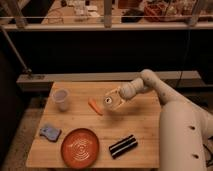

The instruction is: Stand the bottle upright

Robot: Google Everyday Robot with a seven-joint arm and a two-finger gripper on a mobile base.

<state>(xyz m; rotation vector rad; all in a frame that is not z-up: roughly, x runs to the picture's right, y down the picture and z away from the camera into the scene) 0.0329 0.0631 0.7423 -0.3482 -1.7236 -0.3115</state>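
Pale tan bottle (108,102), held upright above the centre of the wooden surface (142,131), just beside the carrot (95,106); I read my end effector (115,99) as clamped on it.

1. Gripper (116,100) clamps bottle (107,102) mid-table; carrot (95,106) just left blocks that side.
2. Cup (61,99) far left, plate (80,148) and striped block (123,146) crowd front.
3. Open table (144,121) right of gripper.

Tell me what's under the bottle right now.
Only bare wooden table shows beneath the bottle, which is upright in the gripper. The carrot is beside it, not under. The spot directly below is bare, and the bottle is held clear of it.
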